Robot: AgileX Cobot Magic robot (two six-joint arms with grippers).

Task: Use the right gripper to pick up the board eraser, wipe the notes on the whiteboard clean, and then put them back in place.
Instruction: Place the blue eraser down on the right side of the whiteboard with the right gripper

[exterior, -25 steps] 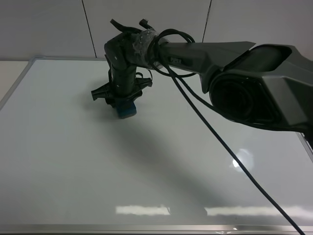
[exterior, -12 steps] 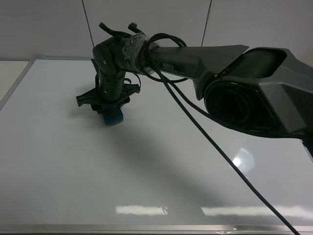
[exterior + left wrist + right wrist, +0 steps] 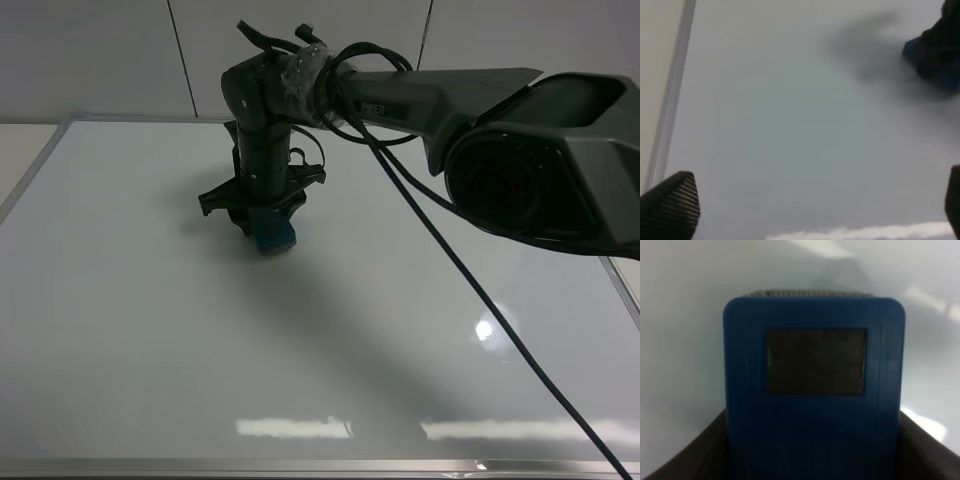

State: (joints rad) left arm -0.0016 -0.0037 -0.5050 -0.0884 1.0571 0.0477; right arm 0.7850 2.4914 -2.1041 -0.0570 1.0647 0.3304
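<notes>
My right gripper (image 3: 264, 216) points down at the upper middle of the whiteboard (image 3: 150, 330) and is shut on the teal-blue board eraser (image 3: 272, 233), which it holds just above the board. In the right wrist view the eraser (image 3: 812, 385) fills the picture, with a dark finger (image 3: 695, 460) on either side. No notes show anywhere on the board. The left wrist view looks along the white surface (image 3: 780, 125) with the eraser (image 3: 935, 67) far off; my left gripper (image 3: 812, 207) is open and empty, its fingertips (image 3: 670, 205) wide apart.
The thick dark right arm (image 3: 520, 150) and its black cable (image 3: 470, 300) cross over the board's right half. The board's silver frame (image 3: 200, 466) runs along the front edge and shows in the left wrist view (image 3: 672, 95). Grey wall panels stand behind.
The right gripper with the eraser moved slightly left, then back right and slightly nearer the front, lifting a little. No marks show in any frame.
</notes>
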